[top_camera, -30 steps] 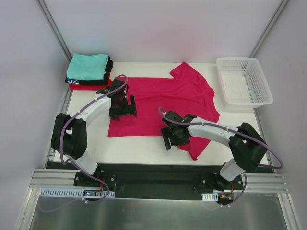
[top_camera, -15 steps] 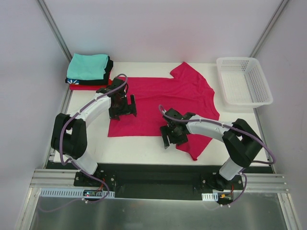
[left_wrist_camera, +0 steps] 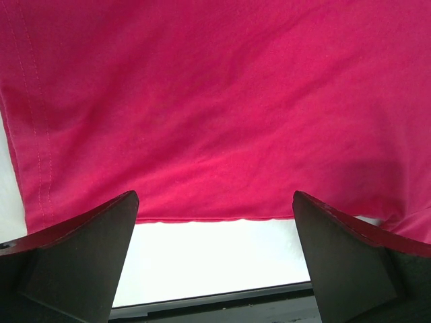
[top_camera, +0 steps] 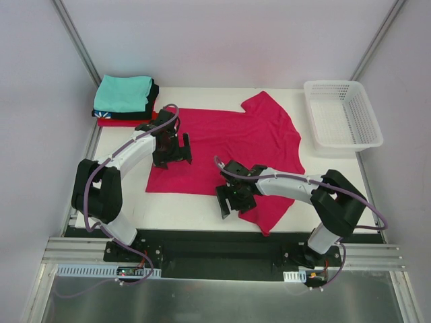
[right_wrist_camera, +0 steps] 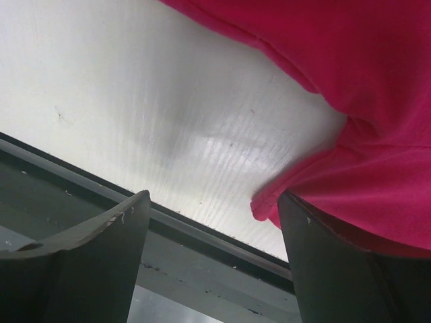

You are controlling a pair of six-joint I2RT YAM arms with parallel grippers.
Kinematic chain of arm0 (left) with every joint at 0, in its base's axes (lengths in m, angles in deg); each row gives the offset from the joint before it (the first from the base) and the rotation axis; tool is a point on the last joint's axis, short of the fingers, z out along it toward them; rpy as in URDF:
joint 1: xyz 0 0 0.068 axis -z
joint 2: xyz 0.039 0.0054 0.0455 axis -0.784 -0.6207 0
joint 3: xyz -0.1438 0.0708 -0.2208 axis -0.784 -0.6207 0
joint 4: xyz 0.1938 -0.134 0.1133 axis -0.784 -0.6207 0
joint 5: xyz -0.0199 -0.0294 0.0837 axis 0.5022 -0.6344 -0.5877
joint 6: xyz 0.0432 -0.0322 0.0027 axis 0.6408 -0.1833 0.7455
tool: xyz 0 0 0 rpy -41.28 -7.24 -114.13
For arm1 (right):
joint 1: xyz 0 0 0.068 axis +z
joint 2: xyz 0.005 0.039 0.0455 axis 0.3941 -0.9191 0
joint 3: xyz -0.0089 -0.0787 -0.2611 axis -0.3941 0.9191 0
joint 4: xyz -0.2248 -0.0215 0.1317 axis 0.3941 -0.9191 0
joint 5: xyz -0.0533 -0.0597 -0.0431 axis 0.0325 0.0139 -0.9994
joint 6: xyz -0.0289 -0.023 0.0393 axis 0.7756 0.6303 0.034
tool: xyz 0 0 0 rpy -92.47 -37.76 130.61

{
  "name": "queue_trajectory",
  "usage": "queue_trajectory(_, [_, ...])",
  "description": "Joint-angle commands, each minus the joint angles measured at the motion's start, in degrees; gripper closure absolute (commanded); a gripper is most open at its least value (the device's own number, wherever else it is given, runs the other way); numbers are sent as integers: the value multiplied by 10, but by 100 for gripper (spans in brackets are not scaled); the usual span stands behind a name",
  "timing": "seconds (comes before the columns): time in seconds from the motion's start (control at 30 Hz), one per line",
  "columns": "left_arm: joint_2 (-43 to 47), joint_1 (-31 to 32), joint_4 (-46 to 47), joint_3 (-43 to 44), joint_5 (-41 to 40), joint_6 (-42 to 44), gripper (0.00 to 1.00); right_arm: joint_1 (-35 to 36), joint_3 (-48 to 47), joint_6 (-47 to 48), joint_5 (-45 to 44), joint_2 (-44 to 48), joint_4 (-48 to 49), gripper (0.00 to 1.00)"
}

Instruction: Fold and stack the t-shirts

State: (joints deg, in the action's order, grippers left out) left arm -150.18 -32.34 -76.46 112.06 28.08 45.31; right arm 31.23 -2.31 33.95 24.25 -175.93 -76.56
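Cloth looked soft and limp; the pink t-shirt (top_camera: 229,138) lay spread mid-frame. The left gripper (top_camera: 172,153) and right gripper (top_camera: 233,200) hung with jaws apart, holding nothing. I judged the lower hem (left_wrist_camera: 202,218) the best place to pinch.

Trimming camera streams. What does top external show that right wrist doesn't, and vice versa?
Top external only: the folded stack, the white basket, the left gripper. Right wrist only: close-up of a curled cloth edge beside one finger, not gripped. Both: the crimson-pink t-shirt, the white table, the right gripper, open.
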Motion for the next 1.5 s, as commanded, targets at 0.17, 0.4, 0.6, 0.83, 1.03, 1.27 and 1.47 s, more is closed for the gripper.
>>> queue_trajectory(0.17, [15, 0, -13, 9, -18, -3, 1, 10, -43, -11, -33, 20, -77, 15])
queue_trajectory(0.4, [11, 0, -13, 8, -10, -2, 1, -49, -110, 17, -116, 87, -141, 11])
queue_trajectory(0.6, [24, 0, 3, -17, -1, 13, 1, -191, -78, 89, -146, 143, -141, 14])
queue_trajectory(0.83, [-9, 0, 50, -26, 27, 3, 1, -339, -63, 134, -89, 97, -88, 15])
queue_trajectory(1.03, [-58, 1, 53, 16, 48, -6, 1, -373, -154, 138, -41, -30, -91, 14])
queue_trajectory(1.27, [-89, 1, 46, 36, 61, -10, 1, -407, -237, 150, -34, -133, -117, 11])
queue_trajectory(1.47, [-84, 1, 45, 24, 50, -9, 1, -437, -240, 171, -41, -163, -120, 11])
